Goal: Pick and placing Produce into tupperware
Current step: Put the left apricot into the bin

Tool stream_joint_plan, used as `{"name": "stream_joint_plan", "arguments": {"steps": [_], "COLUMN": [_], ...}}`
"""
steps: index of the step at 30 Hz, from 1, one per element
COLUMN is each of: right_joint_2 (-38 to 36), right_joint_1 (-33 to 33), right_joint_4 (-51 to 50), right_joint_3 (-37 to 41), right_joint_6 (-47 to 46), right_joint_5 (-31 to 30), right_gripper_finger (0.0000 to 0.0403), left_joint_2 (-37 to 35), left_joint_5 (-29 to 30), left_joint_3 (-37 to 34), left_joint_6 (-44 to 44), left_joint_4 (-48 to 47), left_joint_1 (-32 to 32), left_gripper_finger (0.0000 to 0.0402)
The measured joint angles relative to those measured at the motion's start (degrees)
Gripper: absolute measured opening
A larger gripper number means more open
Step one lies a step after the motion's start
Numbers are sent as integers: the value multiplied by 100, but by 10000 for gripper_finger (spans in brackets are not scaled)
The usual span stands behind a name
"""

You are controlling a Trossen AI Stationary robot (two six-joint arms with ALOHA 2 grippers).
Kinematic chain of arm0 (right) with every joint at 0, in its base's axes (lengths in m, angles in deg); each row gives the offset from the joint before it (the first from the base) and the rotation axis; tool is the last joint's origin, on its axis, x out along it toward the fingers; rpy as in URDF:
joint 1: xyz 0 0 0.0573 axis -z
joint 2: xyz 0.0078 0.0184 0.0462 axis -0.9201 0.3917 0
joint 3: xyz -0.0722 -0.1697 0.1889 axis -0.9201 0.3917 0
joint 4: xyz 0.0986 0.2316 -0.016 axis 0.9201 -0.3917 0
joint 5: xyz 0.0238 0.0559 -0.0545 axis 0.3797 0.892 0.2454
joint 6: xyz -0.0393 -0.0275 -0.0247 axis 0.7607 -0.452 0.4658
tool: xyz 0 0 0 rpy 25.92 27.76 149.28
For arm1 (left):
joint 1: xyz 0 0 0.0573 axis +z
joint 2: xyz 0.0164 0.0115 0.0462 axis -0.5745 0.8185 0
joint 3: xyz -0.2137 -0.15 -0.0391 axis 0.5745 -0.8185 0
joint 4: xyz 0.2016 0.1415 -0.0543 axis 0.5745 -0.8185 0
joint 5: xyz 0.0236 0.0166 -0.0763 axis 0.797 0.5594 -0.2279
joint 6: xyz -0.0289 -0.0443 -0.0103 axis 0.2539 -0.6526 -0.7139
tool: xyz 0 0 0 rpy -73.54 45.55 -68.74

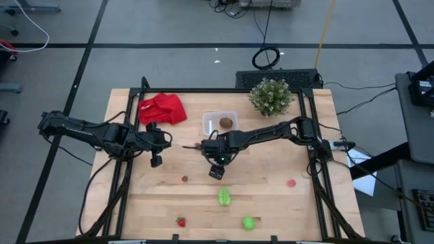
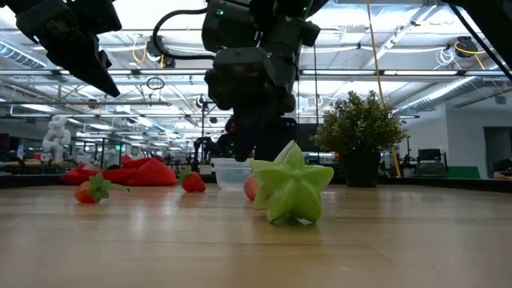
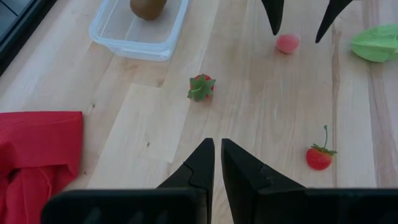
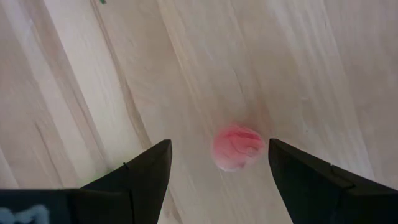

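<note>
Right now the right gripper [image 4: 217, 163] is hanging over a small pink-red fruit [image 4: 238, 147], fingers spread wide to either side of it. Going straight down and closing evenly looks best, since the round piece could roll. The clear tub [image 1: 211, 122], already holding a brown oval [image 1: 226, 123], is sitting just behind. The left gripper [image 3: 216, 163], fingers nearly together, is waiting near the red cloth [image 1: 163, 108]. Strawberries [image 3: 319, 156] and a green star fruit [image 2: 292, 190] are lying apart; nothing seems to be blocking.

Clear tupperware [image 1: 211, 124], brown oval [image 1: 226, 123], red cloth [image 1: 163, 108], green star-shaped piece [image 2: 292, 189], pink piece [image 4: 237, 147]
</note>
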Motion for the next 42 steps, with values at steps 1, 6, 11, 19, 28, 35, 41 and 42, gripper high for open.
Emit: {"name": "stream_joint_plan", "arguments": {"steps": [1,6,11,19,28,35,41,42], "right_joint_2": [0,-2,-2,-2,-2,60,235,238], "right_joint_1": [0,4,43,58,57,76,84,83], "right_joint_4": [0,72,154,497,645,721,750,741], "right_joint_3": [0,113,399,540,544,542,518,518], "right_joint_6": [5,-19,-74,-78,-80,-77,-67,-52], "right_joint_5": [-1,-6,-9,3,-10,-17,30,31], "right_gripper_finger": [256,256,256,256,256,256,256,256], "left_joint_2": [1,1,1,2,2,2,0,0], "left_joint_5": [-1,-1,0,0,0,-2,-2,-2], "left_joint_3": [0,0,0,0,0,0,0,0], "left_joint_6": [0,0,2,2,4,4,9,7], "left_joint_4": [0,2,2,4,4,4,4,2], "left_joint_1": [-1,0,-1,0,-1,-1,-1,-1], "left_gripper_finger": [33,33,33,33,33,33,33,33]}}
